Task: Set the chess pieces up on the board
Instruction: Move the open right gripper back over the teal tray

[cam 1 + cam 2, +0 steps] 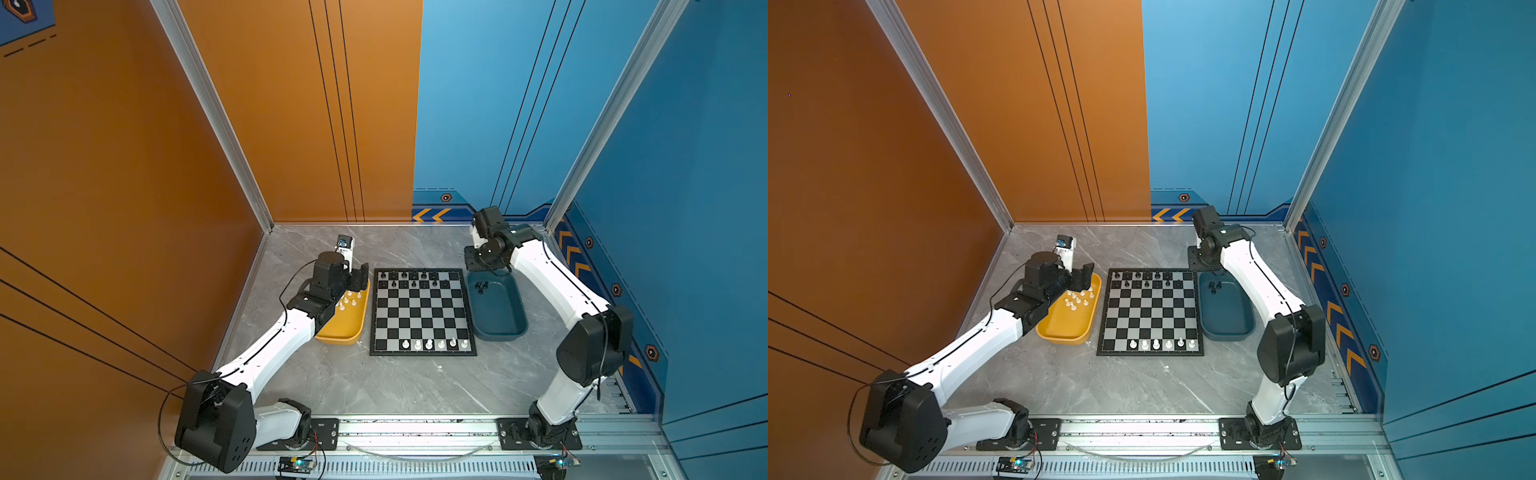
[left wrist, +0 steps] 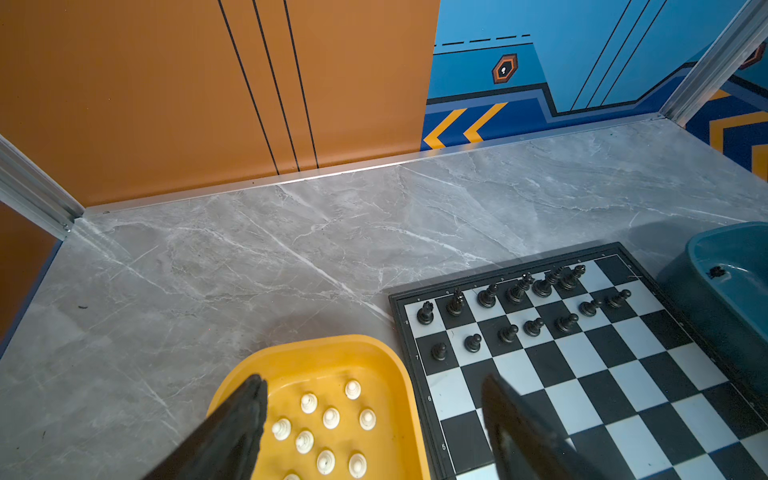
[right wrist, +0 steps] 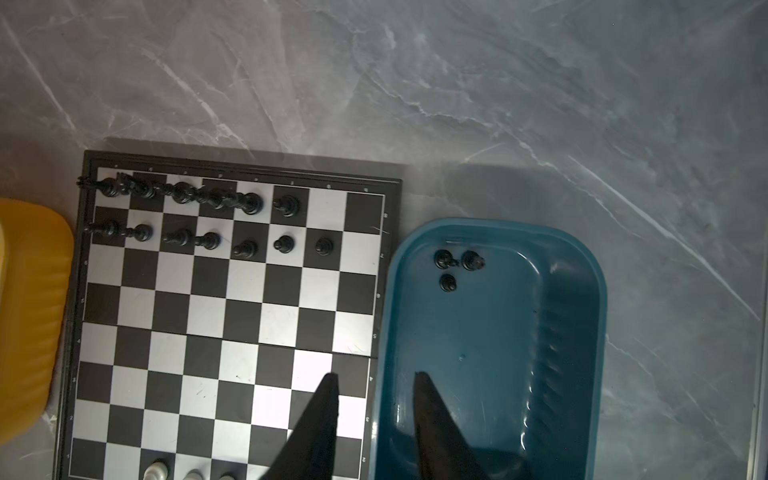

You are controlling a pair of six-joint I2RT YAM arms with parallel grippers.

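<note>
Chess set partly laid out between two trays; both grippers empty.

Left gripper (image 2: 372, 381): matte black fingers cut off by the lower frame edge, spread wide with nothing between them, above the glossy yellow tray (image 1: 338, 332). Its arm hides the tray's left rim in both top views. Loose white pieces (image 2: 331, 417), round-headed, stand inside; count unsure. The board (image 1: 422, 311), centre frame, is flat with black and silvery squares. Black pieces (image 1: 413, 279) partly fill the two upper rows, kinds unreadable from above; six set white pieces (image 1: 434, 344) stand on the lowest row. Dark blue tray (image 1: 498, 324), smooth plastic, right of the board, holds three loose black pieces (image 3: 453, 266). Right gripper (image 3: 376, 375): tapered fingers narrowly parted, gripping nothing, over board edge and tray rim.
</note>
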